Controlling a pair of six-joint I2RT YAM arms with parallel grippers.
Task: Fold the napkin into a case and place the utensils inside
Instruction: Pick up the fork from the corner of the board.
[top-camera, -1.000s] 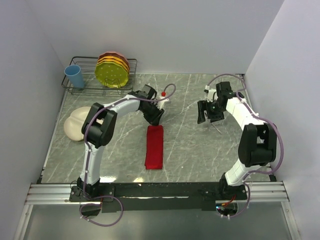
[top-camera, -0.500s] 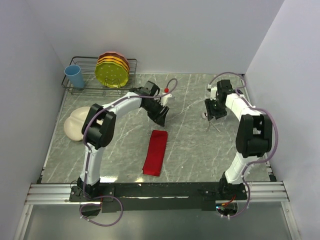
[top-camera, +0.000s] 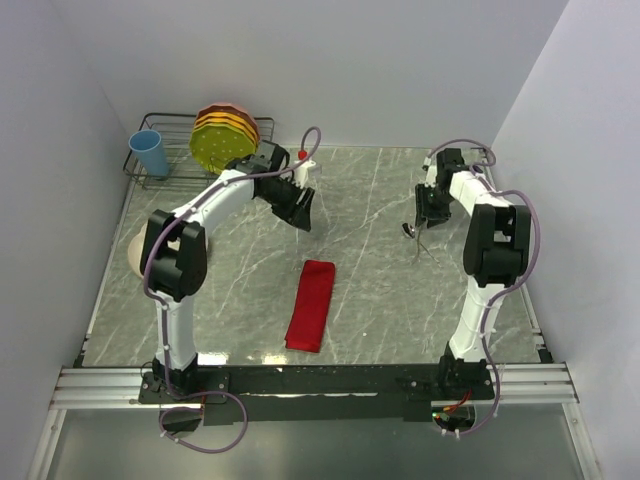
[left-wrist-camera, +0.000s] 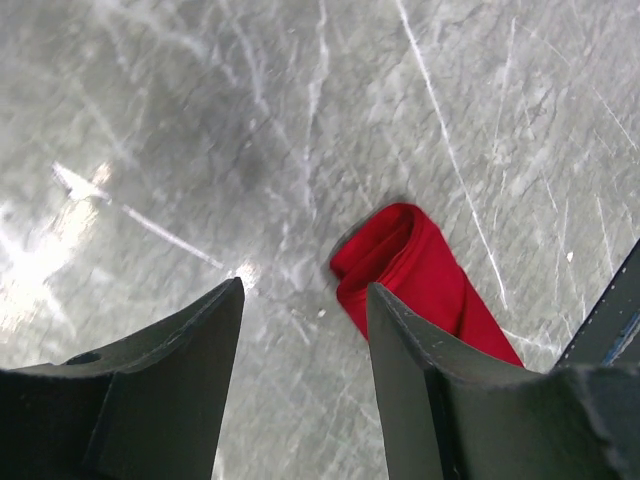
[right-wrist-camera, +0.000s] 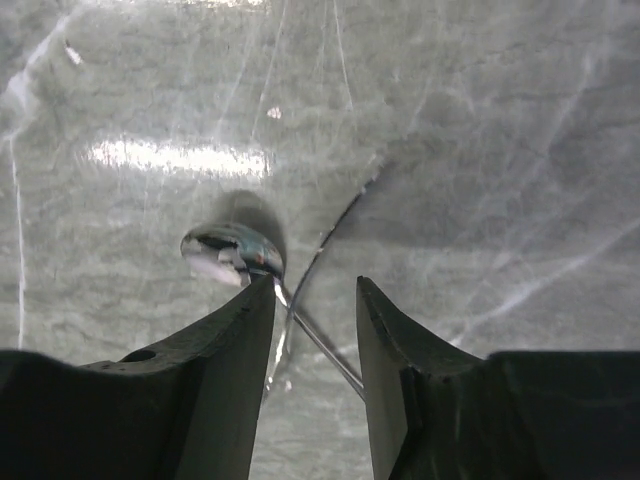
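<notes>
- Left gripper (left-wrist-camera: 305, 300) is hovering, fingers apart, beyond the folded red napkin's (top-camera: 311, 305) far end.
- Right gripper (right-wrist-camera: 315, 292), fingers apart, is straddling the crossed spoon (right-wrist-camera: 232, 250) and fork (right-wrist-camera: 340, 222), far right.

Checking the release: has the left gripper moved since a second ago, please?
Yes: the left gripper has drawn back from the napkin, toward the dish rack.

Bright and even from overhead in the top view, with only faint, soft shadows on the table (top-camera: 380, 300). Sharp throughout, straight at the edges. From the left wrist: white glare patches at left, slightly smeared; crisp on the napkin (left-wrist-camera: 420, 275), soft on the left gripper's fingers (left-wrist-camera: 150, 400) near the lens. From the right wrist: a broad glare streak upper left, a round dark shadow behind the spoon (right-wrist-camera: 228, 250), blur on the right gripper's fingers (right-wrist-camera: 190, 390).
</notes>
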